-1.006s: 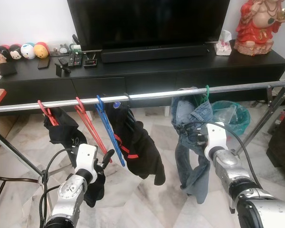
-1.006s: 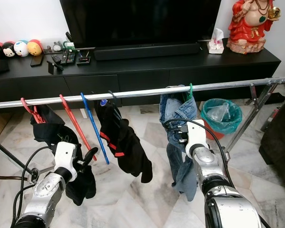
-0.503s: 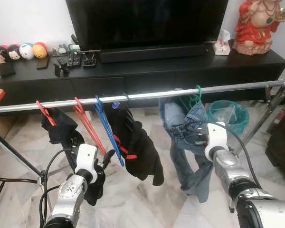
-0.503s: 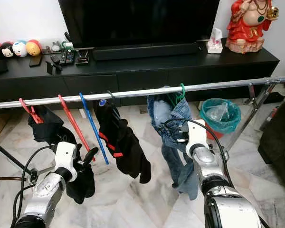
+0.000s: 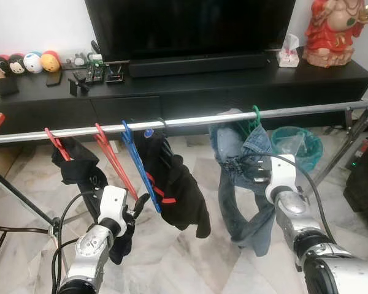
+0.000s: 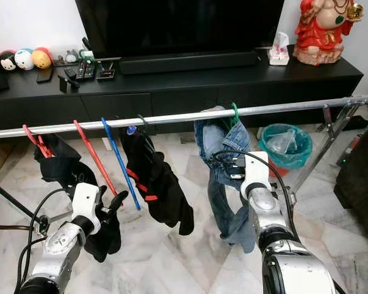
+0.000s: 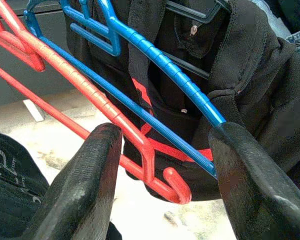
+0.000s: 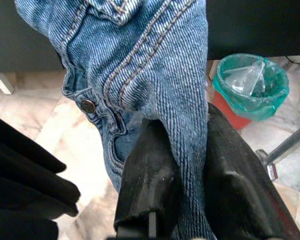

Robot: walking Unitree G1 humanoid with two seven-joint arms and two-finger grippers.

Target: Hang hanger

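Observation:
A silver clothes rail [image 5: 184,122] runs across in front of me. On it the hook of a green hanger [image 5: 255,113] carries blue jeans [image 5: 236,153]. My right gripper [image 8: 187,165] is shut on a fold of that denim, below the rail. At the left, my left gripper [image 7: 165,165] is open and sits low, just short of an empty red hanger [image 7: 90,100] and an empty blue hanger [image 7: 155,55] on the same rail. Neither hanger is touched by its fingers [image 7: 85,185].
Black garments [image 5: 172,184] hang beside the blue hanger, and another dark one [image 5: 80,171] at the far left. Behind stands a black TV cabinet [image 5: 190,98]. A green-lined bin [image 5: 296,144] and the rack's right leg [image 5: 349,141] are beyond the jeans. Cables loop from my left arm.
The green hanger with the jeans slid a little leftward along the rail, swung, and now hangs more aslant. My right gripper barely moved. The left arm stayed put.

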